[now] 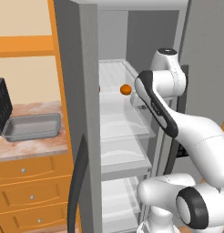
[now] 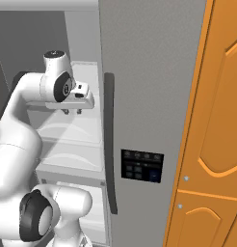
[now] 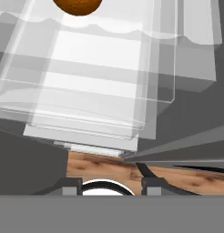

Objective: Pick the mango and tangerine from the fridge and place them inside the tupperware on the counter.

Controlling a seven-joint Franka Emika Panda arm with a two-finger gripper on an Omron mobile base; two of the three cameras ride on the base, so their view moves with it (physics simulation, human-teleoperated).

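White arm segments (image 1: pixel 186 136) are being seen closest to both base cameras, rising and bending into the open fridge (image 1: pixel 86 91) — the tall grey cabinet whose door carries a long dark curved handle (image 1: pixel 77 182) and, in the right base view, a small dark control panel (image 2: pixel 142 165). Translucent white shelves (image 1: pixel 120 123) are being shown stacked inside. To the left, the pinkish marbled counter (image 1: pixel 36 146) is being carried over orange drawers (image 1: pixel 27 191), and the grey tupperware (image 1: pixel 32 126) is lying on it, just beside a black appliance (image 1: pixel 2 105). The gripper (image 2: pixel 71 111) is being held over a shelf, jaws open and empty. The tangerine (image 1: pixel 125 89) is resting on an upper shelf — apart from the fingertips (image 3: pixel 152 182). The mango cannot be made out with certainty.
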